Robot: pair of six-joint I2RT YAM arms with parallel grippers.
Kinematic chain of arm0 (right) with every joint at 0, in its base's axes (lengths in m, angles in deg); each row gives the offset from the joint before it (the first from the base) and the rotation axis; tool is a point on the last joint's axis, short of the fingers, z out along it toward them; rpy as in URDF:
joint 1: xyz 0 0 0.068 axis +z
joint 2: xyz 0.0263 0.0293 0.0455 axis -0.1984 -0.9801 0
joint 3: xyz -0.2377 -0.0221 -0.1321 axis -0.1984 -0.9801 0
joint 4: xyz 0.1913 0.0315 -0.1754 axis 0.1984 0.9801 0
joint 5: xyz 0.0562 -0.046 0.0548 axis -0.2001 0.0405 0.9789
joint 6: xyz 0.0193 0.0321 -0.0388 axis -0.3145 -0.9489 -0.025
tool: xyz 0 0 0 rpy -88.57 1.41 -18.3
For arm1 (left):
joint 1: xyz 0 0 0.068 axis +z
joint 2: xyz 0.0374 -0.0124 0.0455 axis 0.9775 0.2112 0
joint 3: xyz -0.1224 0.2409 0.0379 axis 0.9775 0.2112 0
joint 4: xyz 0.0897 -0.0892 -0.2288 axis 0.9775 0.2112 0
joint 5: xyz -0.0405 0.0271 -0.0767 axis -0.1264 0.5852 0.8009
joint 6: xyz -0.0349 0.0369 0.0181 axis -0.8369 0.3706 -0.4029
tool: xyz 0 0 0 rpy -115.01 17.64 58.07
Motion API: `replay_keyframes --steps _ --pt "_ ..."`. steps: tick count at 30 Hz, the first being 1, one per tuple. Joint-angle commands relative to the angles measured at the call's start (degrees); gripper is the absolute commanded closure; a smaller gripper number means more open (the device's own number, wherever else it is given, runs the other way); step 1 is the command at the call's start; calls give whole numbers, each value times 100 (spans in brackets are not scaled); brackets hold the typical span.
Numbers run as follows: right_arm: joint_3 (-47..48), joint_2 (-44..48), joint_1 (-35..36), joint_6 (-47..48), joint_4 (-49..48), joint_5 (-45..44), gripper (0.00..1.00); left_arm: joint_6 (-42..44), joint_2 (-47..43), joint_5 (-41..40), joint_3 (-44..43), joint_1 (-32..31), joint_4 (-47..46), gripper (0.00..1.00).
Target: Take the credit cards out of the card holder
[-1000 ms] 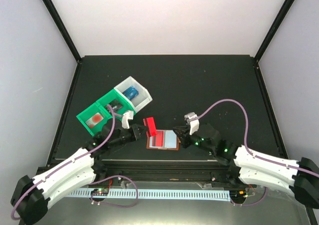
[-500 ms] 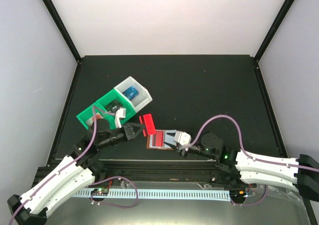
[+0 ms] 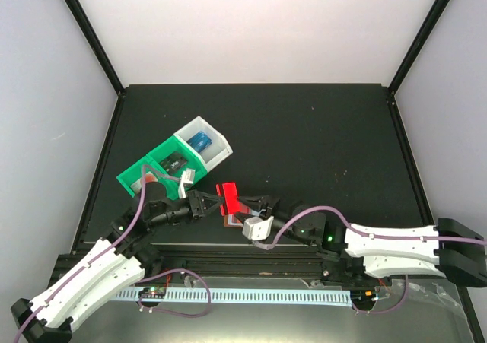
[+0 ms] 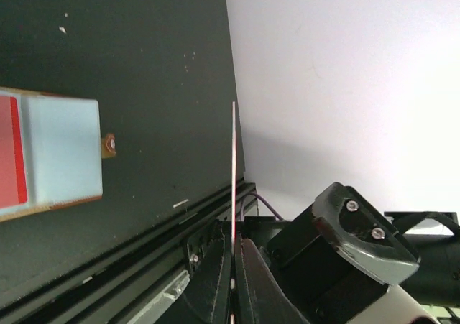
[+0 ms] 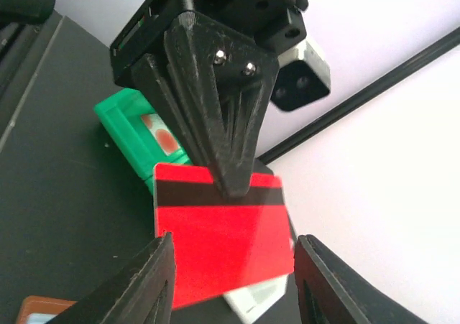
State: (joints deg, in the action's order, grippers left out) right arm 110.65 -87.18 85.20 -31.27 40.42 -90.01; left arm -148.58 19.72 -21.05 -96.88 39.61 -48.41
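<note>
My left gripper is shut on a red credit card with a black stripe and holds it upright above the table. The card shows edge-on in the left wrist view and face-on in the right wrist view. My right gripper is open, and its fingers stand either side of the card's lower part without touching it. The brown card holder lies open under the right gripper, mostly hidden. In the left wrist view the card holder holds another red card.
A green-and-white bin tray stands at the back left. Its white compartment holds a blue card-like thing, and the green compartments hold other small things. The bin also shows behind the card. The table's front rail is close.
My right arm has swung left and turned its open gripper from the card holder towards the red card. My left gripper has shifted the red card slightly right and lower.
</note>
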Motion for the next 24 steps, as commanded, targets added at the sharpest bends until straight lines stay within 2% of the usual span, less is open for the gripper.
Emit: replay_keyframes --steps 1,7,13,18,21,24 --pt "361 -407 231 1094 -387 -681 52 -391 -99 378 83 47 -219 98" --pt "512 -613 317 1233 -136 -595 45 -486 -130 440 166 48 -277 98" --pt "260 -221 419 991 354 -285 44 -510 -277 243 191 45 -182 98" --pt "72 -302 450 1010 80 -556 38 -550 -380 210 187 43 -165 98" --pt "77 -411 484 1090 -127 -715 39 -566 -389 258 192 43 -158 98" --pt "98 -563 506 1225 -492 -979 48 -590 -412 316 192 47 -176 98"
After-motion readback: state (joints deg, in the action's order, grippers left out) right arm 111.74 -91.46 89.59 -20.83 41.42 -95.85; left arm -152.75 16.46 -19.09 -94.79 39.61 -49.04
